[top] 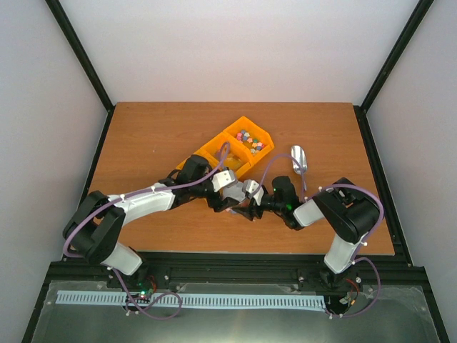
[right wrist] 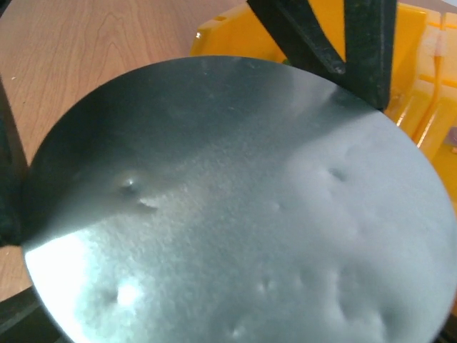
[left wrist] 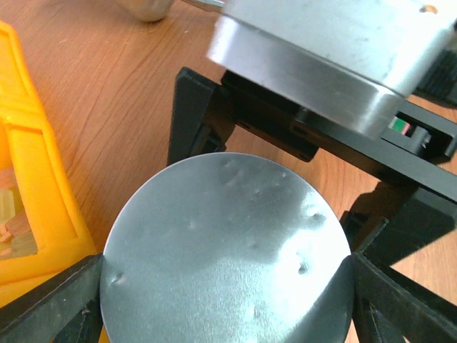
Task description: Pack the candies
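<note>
The candies [top: 250, 139], tiny mixed-colour sweets, lie in the right compartment of an orange bin [top: 230, 145] at the table's middle back. Both grippers meet just in front of the bin. My left gripper [top: 227, 181] is shut on a round metal lid [left wrist: 228, 250], its fingers [left wrist: 57, 304] pressing the lid's two edges. My right gripper [top: 251, 191] is shut on the jar under the same lid, whose dented flat face [right wrist: 235, 207] fills the right wrist view.
A metal scoop [top: 298, 158] lies on the wood table [top: 143, 136] to the right of the bin. The bin's yellow wall [left wrist: 32, 179] stands close on the left of my left gripper and behind the lid in the right wrist view [right wrist: 410, 86].
</note>
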Robot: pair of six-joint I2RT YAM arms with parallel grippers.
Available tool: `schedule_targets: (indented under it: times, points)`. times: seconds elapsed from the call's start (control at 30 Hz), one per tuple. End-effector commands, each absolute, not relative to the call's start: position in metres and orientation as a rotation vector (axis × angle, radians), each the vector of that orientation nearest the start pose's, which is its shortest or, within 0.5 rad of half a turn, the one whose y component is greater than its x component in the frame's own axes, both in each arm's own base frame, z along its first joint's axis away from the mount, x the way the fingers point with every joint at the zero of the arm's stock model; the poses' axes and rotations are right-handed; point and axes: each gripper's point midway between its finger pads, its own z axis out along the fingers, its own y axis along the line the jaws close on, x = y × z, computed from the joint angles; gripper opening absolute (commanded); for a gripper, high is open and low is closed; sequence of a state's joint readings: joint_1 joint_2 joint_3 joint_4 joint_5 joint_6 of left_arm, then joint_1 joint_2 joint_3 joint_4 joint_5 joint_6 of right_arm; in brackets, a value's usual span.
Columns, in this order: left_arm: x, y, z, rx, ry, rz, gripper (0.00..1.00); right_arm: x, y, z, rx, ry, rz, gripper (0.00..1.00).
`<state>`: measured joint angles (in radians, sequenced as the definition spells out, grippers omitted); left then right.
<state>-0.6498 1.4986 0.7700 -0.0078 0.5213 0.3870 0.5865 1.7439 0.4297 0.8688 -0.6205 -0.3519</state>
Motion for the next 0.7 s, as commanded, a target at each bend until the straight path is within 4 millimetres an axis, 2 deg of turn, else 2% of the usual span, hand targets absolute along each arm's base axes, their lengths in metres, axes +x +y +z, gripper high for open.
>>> schedule_targets:
  times: [0.0, 0.33, 0.4, 0.47, 0.5, 0.53, 0.6, 0.67]
  points:
    - [0.205, -0.308, 0.108, 1.667, 1.676, -0.898, 0.61, 0.258, 0.299, 0.069, -1.279, 1.495, 0.780, 0.51]
    - [0.186, -0.302, 0.103, 1.936, 1.485, -0.936, 0.62, 0.235, 0.303, 0.073, -1.427, 1.367, 0.836, 0.38]
    - [0.181, -0.299, 0.099, 1.978, 1.459, -0.931, 0.62, 0.235, 0.303, 0.073, -1.434, 1.370, 0.844, 0.34]
    - [0.182, -0.299, 0.099, 1.982, 1.455, -0.921, 0.62, 0.238, 0.304, 0.075, -1.427, 1.373, 0.845, 0.35]
    - [0.184, -0.299, 0.100, 1.972, 1.465, -0.922, 0.62, 0.240, 0.304, 0.076, -1.419, 1.379, 0.837, 0.39]
    - [0.185, -0.300, 0.101, 1.953, 1.486, -0.929, 0.62, 0.244, 0.304, 0.077, -1.405, 1.387, 0.822, 0.48]
    - [0.200, -0.306, 0.105, 1.847, 1.558, -0.916, 0.62, 0.254, 0.302, 0.080, -1.357, 1.419, 0.787, 0.74]
    - [0.222, -0.310, 0.110, 1.683, 1.667, -0.887, 0.61, 0.258, 0.299, 0.084, -1.320, 1.445, 0.781, 0.92]
